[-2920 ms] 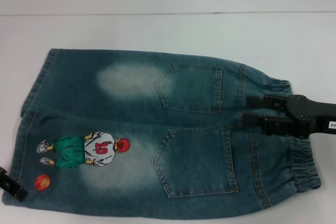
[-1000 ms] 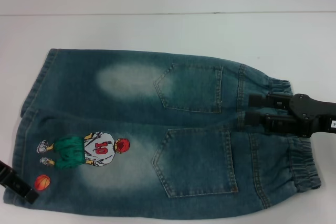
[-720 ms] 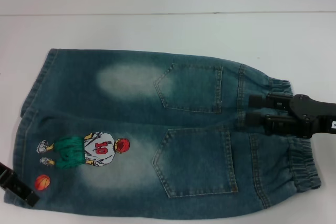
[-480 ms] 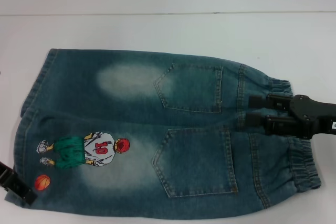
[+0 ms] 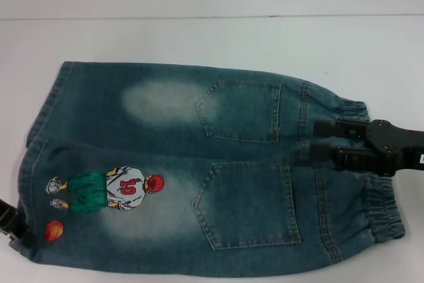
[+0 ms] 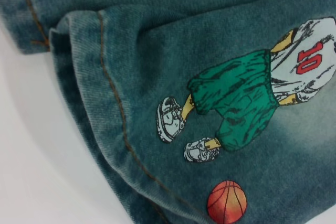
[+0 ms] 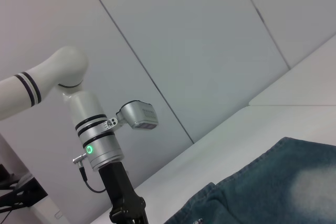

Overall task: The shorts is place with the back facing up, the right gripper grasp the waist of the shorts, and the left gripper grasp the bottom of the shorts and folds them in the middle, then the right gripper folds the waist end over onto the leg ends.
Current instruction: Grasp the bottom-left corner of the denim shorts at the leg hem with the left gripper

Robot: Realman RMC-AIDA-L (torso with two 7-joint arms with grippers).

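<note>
**A:** Head view has the shorts [image 5: 199, 170] spread flat on the white surface [image 5: 199, 38], pockets up, waist on the right, leg ends [image 5: 36, 157] on the left. The right end effector [image 5: 318, 138] lies over the elastic waist with both fingers spread apart above the denim, not pinching anything yet. My guess is it's sitting at the waist's middle so the fold runs along the centre seam.

**B:** And the left one?

**A:** The left end effector [image 5: 10, 223] only pokes in at the near-left corner, right by the bottom of the shorts [image 6: 113, 124] next to the orange basketball print [image 6: 227, 202]. Can't tell if its fingers are apart or together. Its wrist view just shows the hem and the cartoon player, slightly lifted edge. Makes sense to be there, since it needs that hem for the lengthwise fold.
</note>
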